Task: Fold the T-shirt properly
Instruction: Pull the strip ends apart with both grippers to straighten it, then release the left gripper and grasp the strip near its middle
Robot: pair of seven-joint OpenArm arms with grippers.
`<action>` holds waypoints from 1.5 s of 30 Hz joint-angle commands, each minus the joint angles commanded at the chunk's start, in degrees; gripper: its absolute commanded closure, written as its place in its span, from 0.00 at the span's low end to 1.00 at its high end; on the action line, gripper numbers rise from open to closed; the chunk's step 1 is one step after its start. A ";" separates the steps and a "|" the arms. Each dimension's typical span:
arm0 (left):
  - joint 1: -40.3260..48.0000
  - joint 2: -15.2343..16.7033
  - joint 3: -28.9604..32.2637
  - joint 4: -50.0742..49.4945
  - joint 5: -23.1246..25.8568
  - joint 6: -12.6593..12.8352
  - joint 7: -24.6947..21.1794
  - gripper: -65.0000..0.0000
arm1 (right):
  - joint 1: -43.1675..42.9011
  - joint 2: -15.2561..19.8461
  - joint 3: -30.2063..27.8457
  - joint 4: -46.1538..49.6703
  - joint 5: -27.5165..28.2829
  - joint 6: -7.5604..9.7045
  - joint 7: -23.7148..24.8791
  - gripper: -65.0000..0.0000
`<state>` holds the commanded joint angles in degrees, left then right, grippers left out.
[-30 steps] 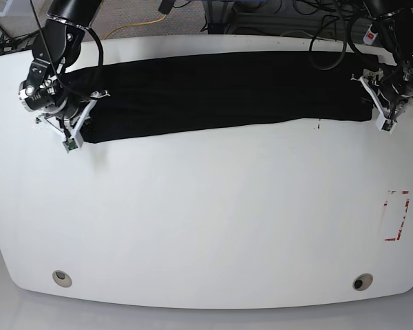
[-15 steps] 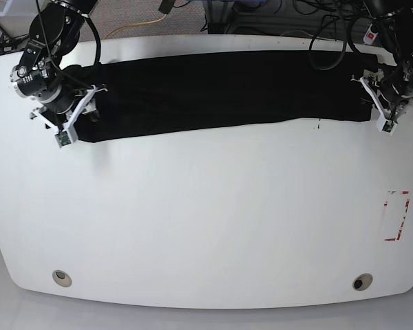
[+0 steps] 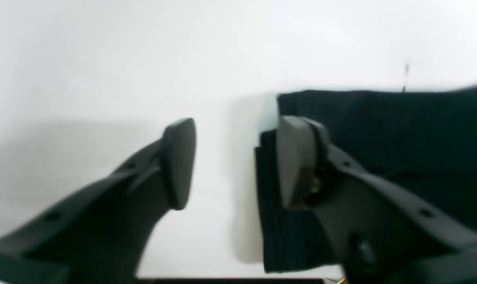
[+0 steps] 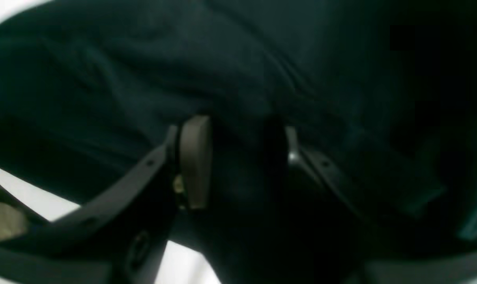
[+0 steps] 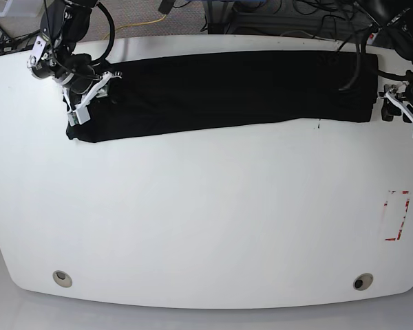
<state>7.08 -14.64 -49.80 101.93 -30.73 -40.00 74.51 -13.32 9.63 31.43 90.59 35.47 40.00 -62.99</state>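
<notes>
Since the earlier frame, the left gripper [image 5: 407, 115] has shifted to the edge of the T-shirt [image 5: 227, 89], jaws apart and empty. The right gripper [image 5: 82, 103] has shifted onto the shirt's opposite end; its jaws straddle fabric, though grasp cannot be confirmed. The shirt lies folded lengthwise along the far edge of the white table.

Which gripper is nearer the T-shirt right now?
Right. The right gripper is over the T-shirt at its end; the left gripper, open, sits at the edge of the other end, one jaw over bare table.
</notes>
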 joint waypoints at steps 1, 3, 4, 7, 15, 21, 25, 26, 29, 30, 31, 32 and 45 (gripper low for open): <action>0.00 0.00 -1.05 0.00 -1.14 0.00 0.88 0.31 | 0.00 0.18 -1.49 -0.35 0.00 0.00 0.18 0.65; 0.09 0.00 -2.46 -0.18 -2.46 0.00 2.29 0.28 | 0.00 1.58 -3.96 -0.44 0.00 0.00 0.79 0.65; 0.18 0.00 -2.64 -1.14 -2.81 0.00 2.73 0.27 | -0.26 1.85 -4.84 -0.26 0.00 0.00 1.49 0.65; 0.97 0.00 -2.73 -5.71 -4.22 0.00 3.08 0.27 | -0.35 1.85 -5.19 -0.26 0.00 0.00 1.93 0.65; 2.64 -0.09 -2.55 -15.03 -8.35 0.00 2.29 0.27 | -0.35 1.85 -5.27 -0.26 0.18 0.00 1.93 0.66; 2.46 0.00 -1.05 -19.60 -8.35 0.00 0.70 0.27 | -0.44 1.85 -5.27 -0.26 0.53 0.00 1.93 0.66; 2.37 0.00 2.46 -21.19 -8.44 0.00 0.70 0.28 | -0.44 1.85 -5.27 -0.26 0.53 0.00 1.93 0.66; 2.46 0.00 3.16 -21.19 -8.44 0.00 0.70 0.28 | -0.44 1.76 -5.27 -0.26 0.53 0.00 1.93 0.66; 2.55 0.00 4.92 -21.19 -8.44 0.00 0.88 0.37 | -0.35 1.76 -5.27 -0.26 0.53 0.00 1.93 0.66; 2.55 0.00 5.01 -21.27 -8.44 0.00 0.97 0.44 | -0.35 1.67 -5.27 -0.26 0.53 0.00 1.93 0.66; 2.55 0.09 4.92 -21.45 -8.44 0.00 0.97 0.57 | -0.35 1.67 -5.27 -0.26 0.53 0.00 1.93 0.66; 2.55 0.26 4.84 -21.54 -8.44 0.00 0.97 0.70 | -0.35 1.67 -5.27 -0.26 0.35 0.00 1.93 0.66; 4.66 3.60 2.02 -8.09 -8.44 0.00 1.14 0.93 | -0.09 1.67 -5.36 -0.70 0.09 0.00 2.02 0.66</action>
<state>11.74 -11.03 -47.78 93.85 -39.16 -40.00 75.65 -13.41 11.30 26.07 89.89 35.56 40.00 -60.97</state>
